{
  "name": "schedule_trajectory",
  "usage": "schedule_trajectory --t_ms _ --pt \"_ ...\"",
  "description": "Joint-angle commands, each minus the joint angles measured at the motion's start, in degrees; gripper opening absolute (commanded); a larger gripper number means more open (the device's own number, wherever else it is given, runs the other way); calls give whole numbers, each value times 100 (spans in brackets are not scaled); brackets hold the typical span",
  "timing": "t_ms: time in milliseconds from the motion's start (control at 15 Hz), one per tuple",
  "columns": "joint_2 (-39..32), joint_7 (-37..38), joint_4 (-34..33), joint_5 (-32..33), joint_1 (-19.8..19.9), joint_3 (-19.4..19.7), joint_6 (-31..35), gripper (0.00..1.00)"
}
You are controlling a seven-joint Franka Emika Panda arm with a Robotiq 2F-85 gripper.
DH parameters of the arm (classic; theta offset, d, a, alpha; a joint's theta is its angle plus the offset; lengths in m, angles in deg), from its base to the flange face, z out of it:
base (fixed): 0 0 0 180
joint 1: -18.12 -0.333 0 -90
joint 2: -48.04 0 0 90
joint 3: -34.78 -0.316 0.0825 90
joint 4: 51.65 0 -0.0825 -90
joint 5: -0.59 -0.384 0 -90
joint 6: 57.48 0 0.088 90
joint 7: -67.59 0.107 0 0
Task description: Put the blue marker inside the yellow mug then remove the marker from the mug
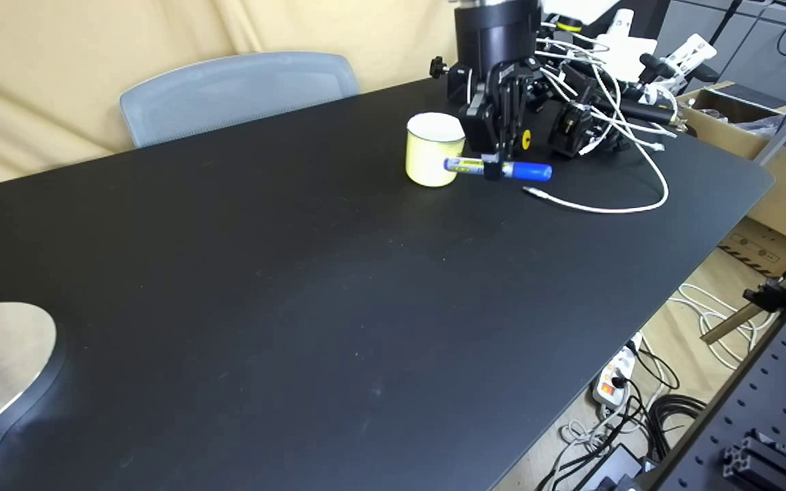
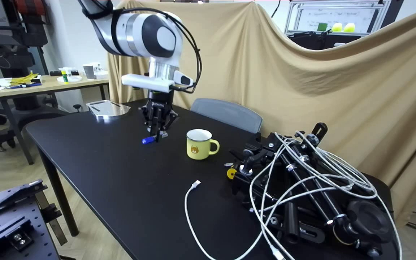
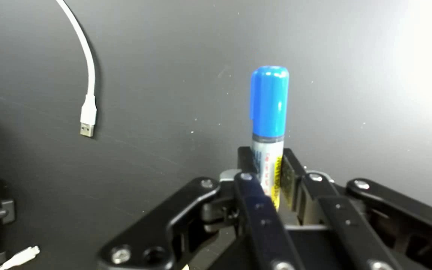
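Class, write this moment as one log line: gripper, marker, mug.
gripper: clamped on marker | marker: roughly level, outside mug | mug: upright on table | stage: before or after insertion, unclear

Slim blue-capped plastic marker (image 3: 269, 125): glossy, smooth
Black jointed metal-look gripper (image 3: 268, 161): satin
Yellow cylindrical enamel-look mug (image 2: 202, 148), near gripper: smooth
Black flat tabletop (image 1: 263, 273), under gripper: matt

Bright light, white wrist-view glare on table (image 3: 351, 93), soft shadows
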Motion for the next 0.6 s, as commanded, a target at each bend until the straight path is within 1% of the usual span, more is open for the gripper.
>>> schedule_trajectory --t_ms 0,333,533 --pt "96 -94 -551 44 127 60 -947 5" --pt "-261 -66 -1374 72 304 220 -1640 5" --pt "-631 -38 -1874 64 373 279 -1970 5"
